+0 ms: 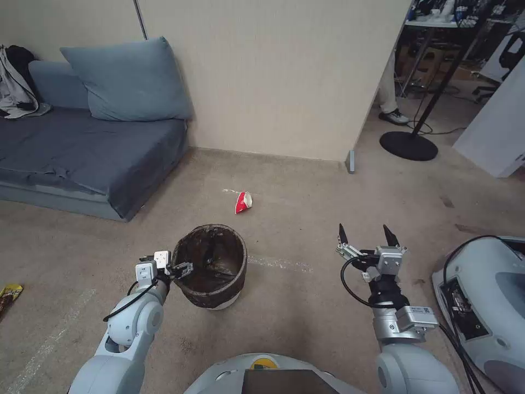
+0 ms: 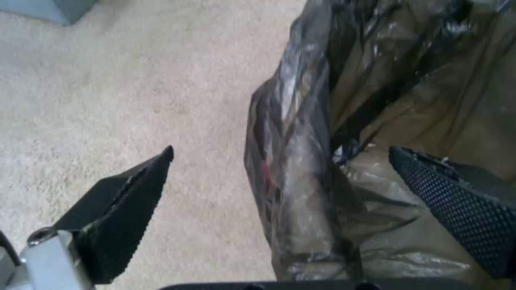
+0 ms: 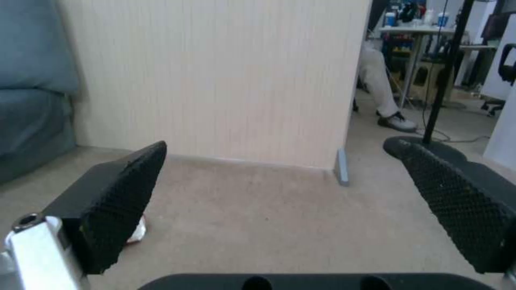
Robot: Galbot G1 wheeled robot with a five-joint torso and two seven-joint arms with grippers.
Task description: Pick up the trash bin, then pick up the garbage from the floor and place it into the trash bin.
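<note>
The trash bin (image 1: 212, 268) stands upright on the carpet floor (image 1: 306, 306), a white tapered tub with a dark plastic liner (image 2: 376, 100) folded over its rim. Everything else is placed from this bin.

The left hand (image 1: 180, 269) is at the bin's rim on the robot's left side. In the left wrist view its fingers (image 2: 123, 213) are spread wide, one outside the bin over bare carpet, the other inside over the liner, so the rim and wall lie between them. The fingers do not press on the wall; nothing is gripped.

Beyond the bin, toward the beige wall (image 1: 273, 76), a red-and-white paper cup (image 1: 243, 202) lies on its side on the floor, well apart from the bin. Far off to the bin's left, at the edge of the head view, lies a yellow snack wrapper (image 1: 10, 295).

The right hand (image 1: 367, 235) hovers to the right of the bin, well apart from it, raised above the floor. Its two black fingers (image 3: 115, 205) are wide open and hold nothing.

A blue sofa (image 1: 82, 148) with a cushion sits to the left of the bin, against the wall.
</note>
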